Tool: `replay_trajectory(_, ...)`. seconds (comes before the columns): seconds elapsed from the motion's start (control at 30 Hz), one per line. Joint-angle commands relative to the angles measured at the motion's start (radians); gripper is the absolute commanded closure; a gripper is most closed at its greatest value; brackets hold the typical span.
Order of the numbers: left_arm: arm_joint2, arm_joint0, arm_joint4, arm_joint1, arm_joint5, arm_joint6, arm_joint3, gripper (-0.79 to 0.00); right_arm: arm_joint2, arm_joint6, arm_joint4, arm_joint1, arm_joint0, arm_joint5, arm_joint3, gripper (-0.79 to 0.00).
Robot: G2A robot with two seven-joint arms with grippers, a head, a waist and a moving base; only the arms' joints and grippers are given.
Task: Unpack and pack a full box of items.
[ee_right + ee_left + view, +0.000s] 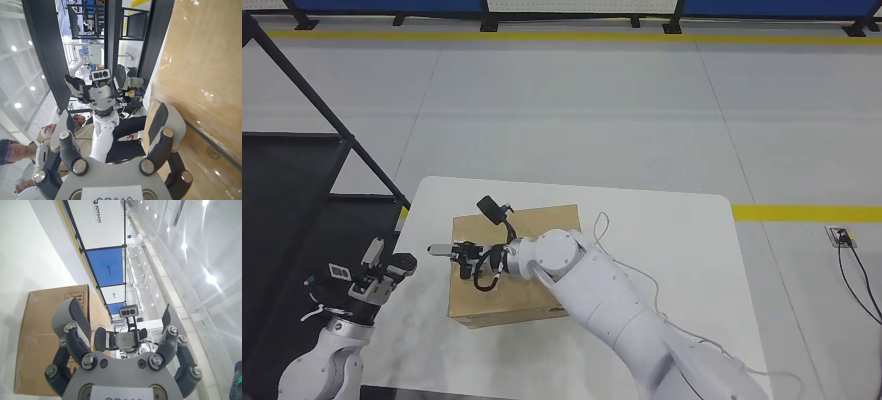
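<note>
On the white table (682,260), a closed cardboard box (527,225) lay under my right arm.
Its brown card was plain and square-edged, with glossy, wrinkled clear tape along the seams and small handling marks printed on one side. My right end effector (113,110) stood wide open at the box's left edge, gripping nothing; one ribbed black pad was right at the card, though I could not tell whether it touched. My left end effector (121,304) hung well apart off the table's left side, also wide open and empty, facing the box. A black metal frame (302,90) stood beside it.
</note>
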Motion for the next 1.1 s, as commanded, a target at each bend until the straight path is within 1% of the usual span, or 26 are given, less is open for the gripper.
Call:
replay_trajectory(0.0,0.000,-0.003,-0.002,0.001,0.000,-0.003,0.000,-0.785,0.010,0.010,-0.004,0.006,0.007,-0.009,0.011,-0.785)
replay_trajectory(0.2,0.006,-0.011,-0.002,0.003,0.003,-0.011,-0.006,-0.785,0.038,0.010,-0.031,0.034,0.017,-0.015,0.040,-0.785)
replay_trajectory(0.3,0.011,-0.017,0.005,0.003,0.005,-0.011,-0.009,-0.785,0.043,0.016,-0.059,0.049,0.019,0.016,0.044,-0.785)
replay_trajectory(0.4,0.017,-0.023,0.011,0.004,0.009,-0.011,-0.015,-0.785,0.054,0.012,-0.077,0.065,0.013,0.017,0.038,-0.785)
replay_trajectory(0.57,0.027,-0.032,0.025,0.006,0.016,-0.011,-0.027,-0.785,0.080,0.000,-0.104,0.100,0.006,0.008,0.021,-0.785)
replay_trajectory(0.67,0.035,-0.039,0.034,0.006,0.022,-0.008,-0.031,-0.785,0.104,0.016,-0.105,0.125,-0.001,0.007,0.003,-0.785)
replay_trajectory(0.87,0.047,-0.052,0.046,0.008,0.031,-0.005,-0.031,-0.785,0.159,0.065,-0.106,0.181,-0.031,0.004,-0.070,-0.785)
replay_trajectory(0.93,0.051,-0.057,0.049,0.008,0.032,-0.005,-0.029,-0.785,0.179,0.077,-0.113,0.203,-0.049,0.004,-0.111,-0.785)
replay_trajectory(1.07,0.060,-0.065,0.053,0.009,0.037,-0.004,-0.026,-0.785,0.223,0.059,-0.156,0.252,-0.095,0.030,-0.221,-0.785)
